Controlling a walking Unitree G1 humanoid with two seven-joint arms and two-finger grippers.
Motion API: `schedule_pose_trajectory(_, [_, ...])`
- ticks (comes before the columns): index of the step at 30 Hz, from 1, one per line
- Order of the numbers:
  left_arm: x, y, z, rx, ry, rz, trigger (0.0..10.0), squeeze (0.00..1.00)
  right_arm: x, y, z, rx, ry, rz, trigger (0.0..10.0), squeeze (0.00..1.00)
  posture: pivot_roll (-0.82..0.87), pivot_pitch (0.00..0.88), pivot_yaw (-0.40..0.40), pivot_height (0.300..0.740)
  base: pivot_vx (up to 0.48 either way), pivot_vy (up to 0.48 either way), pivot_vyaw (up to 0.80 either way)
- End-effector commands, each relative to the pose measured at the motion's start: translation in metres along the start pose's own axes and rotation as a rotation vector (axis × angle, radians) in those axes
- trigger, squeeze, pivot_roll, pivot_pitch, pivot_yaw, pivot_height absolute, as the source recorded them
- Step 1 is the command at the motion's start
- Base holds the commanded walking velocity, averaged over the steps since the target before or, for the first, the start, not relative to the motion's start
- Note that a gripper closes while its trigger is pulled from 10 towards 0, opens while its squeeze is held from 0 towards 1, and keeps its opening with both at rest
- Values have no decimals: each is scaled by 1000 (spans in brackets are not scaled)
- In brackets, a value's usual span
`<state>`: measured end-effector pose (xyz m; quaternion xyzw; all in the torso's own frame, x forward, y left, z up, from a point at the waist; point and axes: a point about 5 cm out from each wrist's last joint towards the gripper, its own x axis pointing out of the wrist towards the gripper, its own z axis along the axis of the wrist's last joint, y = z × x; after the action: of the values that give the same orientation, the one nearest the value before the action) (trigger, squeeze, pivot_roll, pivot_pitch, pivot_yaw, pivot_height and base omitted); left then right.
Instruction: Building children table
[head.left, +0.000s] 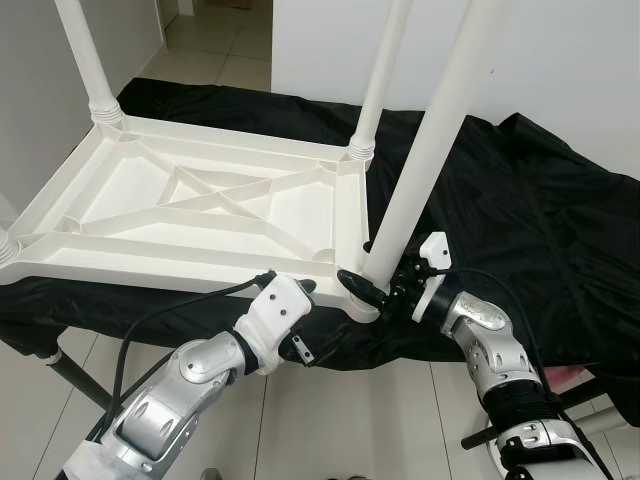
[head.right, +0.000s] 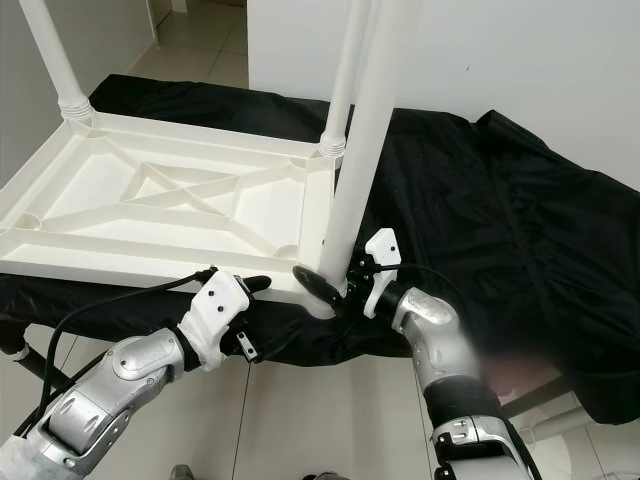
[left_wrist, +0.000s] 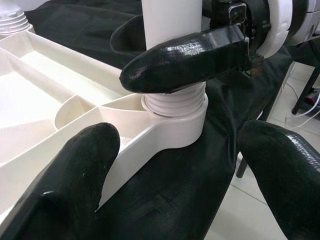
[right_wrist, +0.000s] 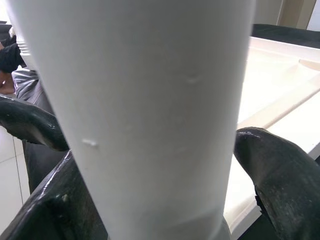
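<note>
My right gripper (head.left: 372, 285) squeezes the white leg (head.left: 425, 150) standing in the corner hole of the upside-down table top (head.left: 200, 200), my left gripper (head.left: 305, 290) waits open nearby, and a crooked twist could tip it out.

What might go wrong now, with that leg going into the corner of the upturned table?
The leg stands about upright, but it may jam in the corner socket. The right gripper, jaws around the leg, could slip on smooth plastic. The table lies on loose black cloth and might slide; the left gripper is open.
</note>
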<state>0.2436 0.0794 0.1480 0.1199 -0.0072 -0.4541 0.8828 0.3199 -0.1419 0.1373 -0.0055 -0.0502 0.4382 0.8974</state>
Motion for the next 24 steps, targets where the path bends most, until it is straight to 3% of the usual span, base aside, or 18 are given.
schedule_pose_trajectory(1, [-2, -15, -1, -20, 14, -190, 10000, 0, -1, -7, 2, -5, 12, -26, 10000, 0, 37, 101, -94, 740, 0, 0, 0])
schedule_pose_trajectory(2, [-2, -15, -1, -20, 14, -190, 10000, 0, -1, -7, 2, -5, 12, -26, 10000, 0, 37, 101, -94, 740, 0, 0, 0])
schedule_pose_trajectory(3, [-3, -17, -2, -27, 16, -197, 10000, 0, -1, -12, 5, -12, 12, -38, 8667, 0, 40, 98, -96, 740, 0, 0, 0])
schedule_pose_trajectory(6, [-3, -16, -2, -26, 17, -195, 10000, 0, -1, -13, 5, -12, 13, -39, 8667, 0, 40, 98, -96, 740, 0, 0, 0])
schedule_pose_trajectory(7, [-2, -15, -2, -24, 20, -185, 10000, 0, -1, -14, 6, -12, 14, -43, 2902, 0, 43, 96, -96, 740, 0, 0, 0])
schedule_pose_trajectory(8, [-2, -15, -2, -24, 20, -185, 10000, 0, -1, -14, 6, -12, 14, -43, 2902, 0, 43, 96, -96, 740, 0, 0, 0])
schedule_pose_trajectory(9, [-3, -14, -3, -20, 23, -175, 10000, 0, -1, -15, 6, -10, 13, -47, 0, 0, 43, 96, -96, 740, 0, 0, 0])
schedule_pose_trajectory(21, [-2, -10, -2, -6, 30, -147, 10000, 0, -7, -18, 3, 4, 23, -108, 0, 0, 38, 95, -90, 740, 0, 0, 0])
schedule_pose_trajectory(22, [-2, -10, -2, -7, 28, -146, 10000, 0, -8, -19, 3, 4, 22, -137, 10000, 0, 38, 97, -90, 740, 0, 0, 0])
schedule_pose_trajectory(24, [-2, -10, -2, -8, 27, -146, 10000, 0, -7, -19, 3, 6, 15, -163, 10000, 0, 38, 97, -90, 740, 0, 0, 0])
